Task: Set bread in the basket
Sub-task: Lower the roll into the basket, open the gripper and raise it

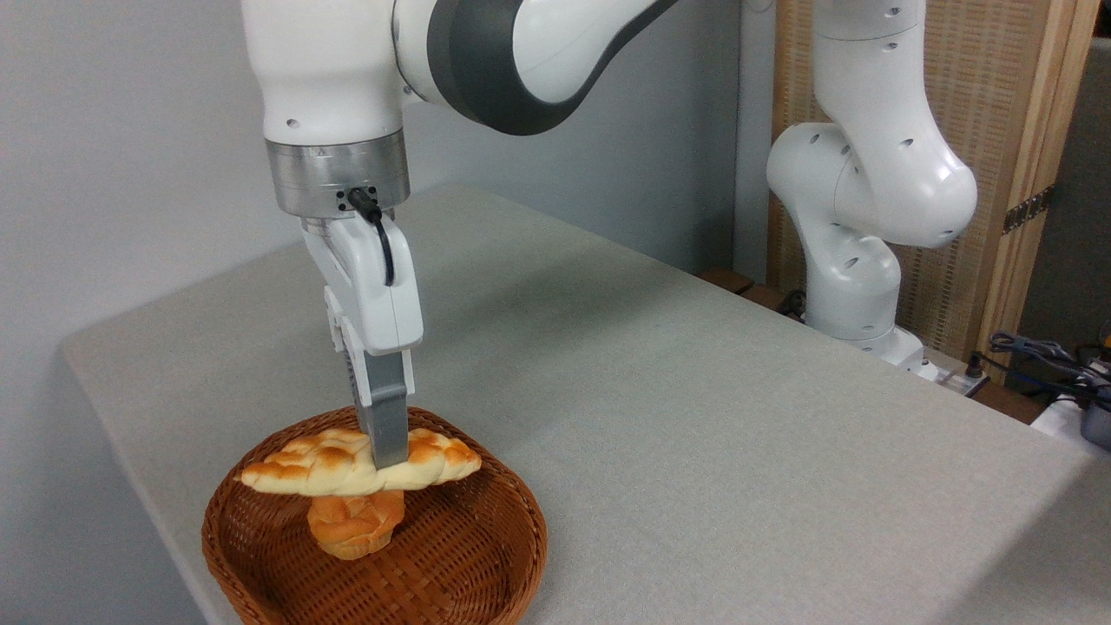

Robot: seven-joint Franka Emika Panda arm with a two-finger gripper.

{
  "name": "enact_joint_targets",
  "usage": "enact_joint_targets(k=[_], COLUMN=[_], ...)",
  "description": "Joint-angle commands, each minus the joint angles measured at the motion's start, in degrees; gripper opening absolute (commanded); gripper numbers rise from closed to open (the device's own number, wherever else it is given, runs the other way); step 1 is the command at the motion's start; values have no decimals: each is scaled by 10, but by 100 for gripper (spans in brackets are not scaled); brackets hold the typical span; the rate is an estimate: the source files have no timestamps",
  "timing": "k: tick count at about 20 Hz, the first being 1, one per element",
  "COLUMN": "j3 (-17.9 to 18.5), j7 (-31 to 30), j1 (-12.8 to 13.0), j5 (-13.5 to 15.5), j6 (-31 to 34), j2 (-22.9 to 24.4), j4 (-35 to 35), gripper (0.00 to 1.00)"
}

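The bread (330, 464), a long braided pale-yellow loaf with toasted plaits, lies level above the brown wicker basket (486, 555) at the table's near left. My gripper (388, 456) comes straight down over it and is shut on the loaf's middle; one grey finger (386, 425) shows in front, the other is hidden behind the loaf. The loaf's underside hangs clear of a small round orange knotted bun (354, 521) sitting on the basket floor.
The grey table (694, 434) stretches right and back from the basket. The arm's white base (855, 286) stands at the far right edge, with cables and a wooden panel behind it. The table's left edge runs close to the basket.
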State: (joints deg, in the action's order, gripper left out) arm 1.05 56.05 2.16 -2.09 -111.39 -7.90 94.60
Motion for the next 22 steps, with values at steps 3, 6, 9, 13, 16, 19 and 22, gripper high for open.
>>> enact_joint_targets(k=[3, 6, 9, 13, 16, 19, 22], j3=[-4, -3, -3, -1, -3, -7, -25], j7=[-5, -6, -9, -12, -45, -96, -141], j1=[3, 3, 3, 2, 0, 0, -8], j5=[-8, -8, -8, -3, 0, 1, 2], j6=[-6, -6, -6, 6, 48, 93, 124], j2=[-3, -2, 0, 15, 31, 47, 75], j4=[-8, -8, -10, -11, -13, -14, -12], gripper=[100, 100, 100, 100, 100, 100, 100])
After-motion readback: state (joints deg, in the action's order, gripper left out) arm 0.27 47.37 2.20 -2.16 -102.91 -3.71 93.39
